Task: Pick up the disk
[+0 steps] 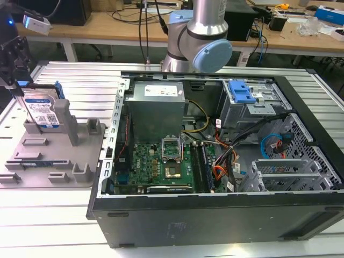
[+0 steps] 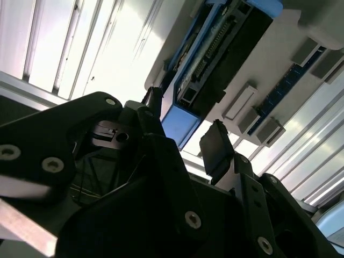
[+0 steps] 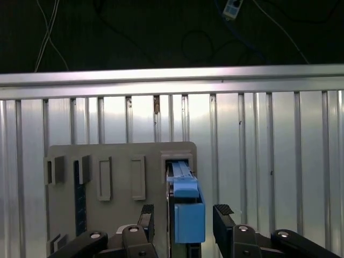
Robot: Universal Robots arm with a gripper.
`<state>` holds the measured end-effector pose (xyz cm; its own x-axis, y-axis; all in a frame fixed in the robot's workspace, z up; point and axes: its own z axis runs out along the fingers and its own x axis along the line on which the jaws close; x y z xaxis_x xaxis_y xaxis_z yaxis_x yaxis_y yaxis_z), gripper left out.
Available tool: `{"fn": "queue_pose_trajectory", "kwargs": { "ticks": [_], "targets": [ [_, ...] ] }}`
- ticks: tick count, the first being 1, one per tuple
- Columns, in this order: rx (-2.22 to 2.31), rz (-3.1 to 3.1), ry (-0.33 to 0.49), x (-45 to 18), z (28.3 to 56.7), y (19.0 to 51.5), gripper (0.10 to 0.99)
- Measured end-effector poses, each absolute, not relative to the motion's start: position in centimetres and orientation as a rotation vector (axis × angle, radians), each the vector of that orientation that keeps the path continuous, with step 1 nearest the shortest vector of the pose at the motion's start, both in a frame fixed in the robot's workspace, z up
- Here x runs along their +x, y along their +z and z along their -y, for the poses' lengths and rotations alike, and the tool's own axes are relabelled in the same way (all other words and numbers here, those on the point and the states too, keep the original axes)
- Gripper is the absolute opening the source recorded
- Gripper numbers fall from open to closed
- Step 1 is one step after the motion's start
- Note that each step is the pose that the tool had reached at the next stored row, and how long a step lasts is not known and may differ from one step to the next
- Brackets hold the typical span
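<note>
Grey tray (image 1: 64,156) at the exterior view's left, disk (image 1: 44,112) upright in its slot: silver, white-and-blue label, blue rails. Gripper (image 3: 185,214) straddling its top edge, fingers (image 3: 223,215) apart, unclamped.

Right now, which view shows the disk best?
The exterior view: the disk stands upright in the grey tray, label face visible. The first wrist view shows its blue-railed edge, framed by the open gripper; the second wrist view shows one dark end and blue rail close up.
</note>
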<state>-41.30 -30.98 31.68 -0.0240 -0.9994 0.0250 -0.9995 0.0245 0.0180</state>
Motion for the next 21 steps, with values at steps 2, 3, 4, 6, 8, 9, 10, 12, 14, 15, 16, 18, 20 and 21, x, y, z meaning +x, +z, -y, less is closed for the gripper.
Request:
{"fn": "queue_pose_trajectory", "kwargs": {
  "ticks": [2, 3, 4, 6, 8, 9, 10, 12, 14, 15, 16, 18, 20, 21],
  "targets": [
    [2.175, 2.223, 0.009, -41.3, 31.0, 31.5, 0.557],
    [2.175, 2.222, 0.01, -41.3, 31.0, 31.4, 0.557],
    [2.176, 2.22, 0.011, -41.3, 31.0, 31.3, 0.557],
    [2.178, 2.217, 0.012, -41.3, 31.0, 31.1, 0.557],
    [2.18, 2.215, 0.013, -41.3, 31.0, 30.8, 0.557],
    [2.18, 2.214, 0.013, -41.3, 31.0, 30.8, 0.557],
    [2.181, 2.214, 0.013, -41.3, 31.0, 30.7, 0.557],
    [2.182, 2.212, 0.013, -41.3, 31.0, 30.5, 0.557],
    [2.183, 2.211, 0.013, -41.3, 31.0, 30.3, 0.557],
    [2.184, 2.21, 0.014, -41.3, 31.0, 30.2, 0.557],
    [2.185, 2.21, 0.014, -41.3, 31.0, 30.1, 0.557],
    [2.185, 2.209, 0.014, -41.3, 31.0, 30.0, 0.557],
    [2.186, 2.208, 0.014, -41.3, 31.0, 30.0, 0.557],
    [2.186, 2.208, 0.014, -41.3, 31.0, 29.9, 0.557]
  ]
}}
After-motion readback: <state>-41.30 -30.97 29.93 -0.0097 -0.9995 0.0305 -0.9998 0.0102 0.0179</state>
